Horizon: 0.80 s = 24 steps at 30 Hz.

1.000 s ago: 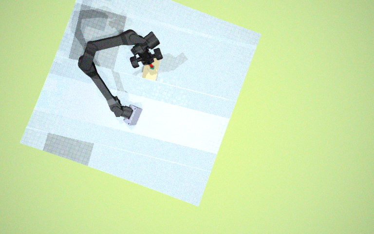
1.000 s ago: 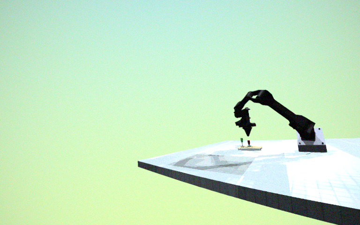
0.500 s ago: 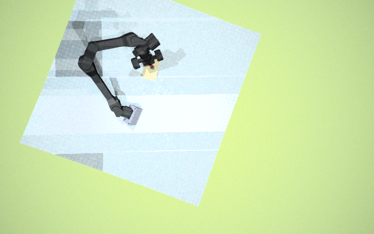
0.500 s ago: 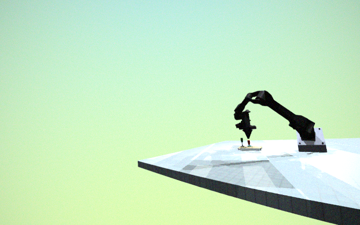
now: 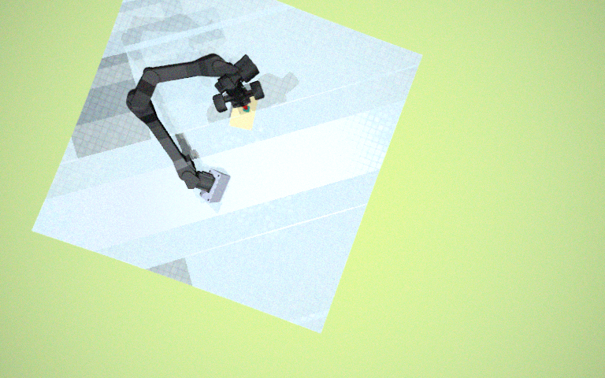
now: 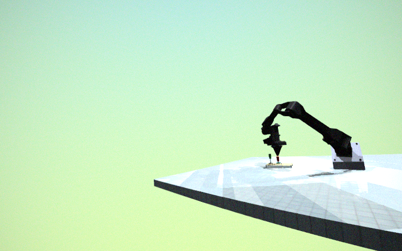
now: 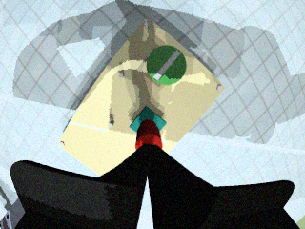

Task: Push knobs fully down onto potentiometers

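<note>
The black two-fingered pincer (image 5: 242, 105) (image 6: 277, 155) (image 7: 149, 151), pressed together, points down at the red cylindrical knob (image 5: 245, 107) (image 6: 277, 159) (image 7: 149, 135) above the teal potentiometer (image 5: 246, 109) (image 6: 278, 162) (image 7: 159, 123) on the pale-yellow rectangular board (image 5: 241, 122) (image 6: 286, 165) (image 7: 191, 110).

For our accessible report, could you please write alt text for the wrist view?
The closed gripper is at the red knob above a teal part on a pale yellow board. A round green knob with a grey stripe stands farther up the picture.
</note>
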Each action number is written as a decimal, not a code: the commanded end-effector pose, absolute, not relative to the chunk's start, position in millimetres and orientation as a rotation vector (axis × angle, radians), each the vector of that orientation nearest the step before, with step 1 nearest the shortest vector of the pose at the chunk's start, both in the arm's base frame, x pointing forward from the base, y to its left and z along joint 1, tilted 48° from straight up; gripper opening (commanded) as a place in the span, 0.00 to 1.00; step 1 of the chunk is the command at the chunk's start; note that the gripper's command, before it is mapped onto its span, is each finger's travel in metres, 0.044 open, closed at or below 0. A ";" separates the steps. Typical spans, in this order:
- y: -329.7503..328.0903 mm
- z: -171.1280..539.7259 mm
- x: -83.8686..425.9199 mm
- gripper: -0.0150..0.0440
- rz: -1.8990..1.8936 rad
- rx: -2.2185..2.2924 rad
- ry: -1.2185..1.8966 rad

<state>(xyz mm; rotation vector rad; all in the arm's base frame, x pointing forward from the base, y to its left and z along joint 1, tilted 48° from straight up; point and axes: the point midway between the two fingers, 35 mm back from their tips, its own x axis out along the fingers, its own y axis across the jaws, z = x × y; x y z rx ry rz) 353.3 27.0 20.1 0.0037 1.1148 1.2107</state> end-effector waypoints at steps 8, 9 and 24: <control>29.5 18.7 353.5 0.25 1.209 0.010 1.113; 29.7 18.5 353.4 0.25 1.209 0.011 1.112; 30.3 18.0 353.4 0.25 1.209 0.011 1.112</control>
